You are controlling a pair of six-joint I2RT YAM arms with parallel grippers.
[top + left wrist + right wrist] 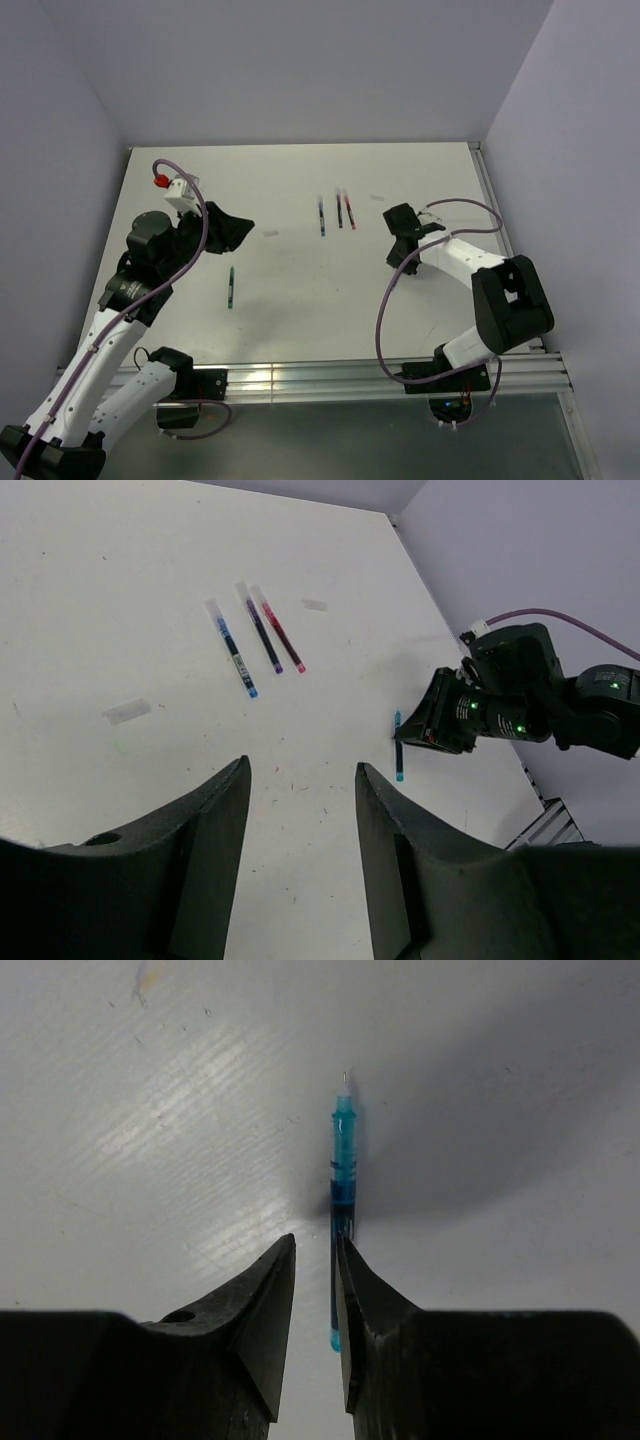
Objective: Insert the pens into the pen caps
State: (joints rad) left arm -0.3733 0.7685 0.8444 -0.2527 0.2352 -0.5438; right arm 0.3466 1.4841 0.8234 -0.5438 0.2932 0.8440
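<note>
Five pens: we count three in a row far out on the table (300, 330), one near the left arm and one at the right arm.
Row of three: blue pen (232, 650), dark pen (259, 628) and red pen (279, 630) lie side by side, close but apart, each with a pale translucent length at its far end.
Green-tipped pen (231, 287): alone on the table, just on the near side of the left gripper (302, 770), touching nothing.
Left gripper: fingers spread wide with nothing between them. It hangs above the table, facing the row.
Light blue pen (342, 1170): flat on the table, tip pointing away from the right gripper (316, 1250), its rear half running into the gap between the fingers.
Right gripper: jaws stand a narrow gap apart. The pen lies along one finger's inner edge, and we see a strip of bare table between it and the other finger — not pinched.
Pen caps: two loose ones — near cap (127, 711) to the left of the row and far cap (315, 605) to its right, both flat and apart from every pen.
</note>
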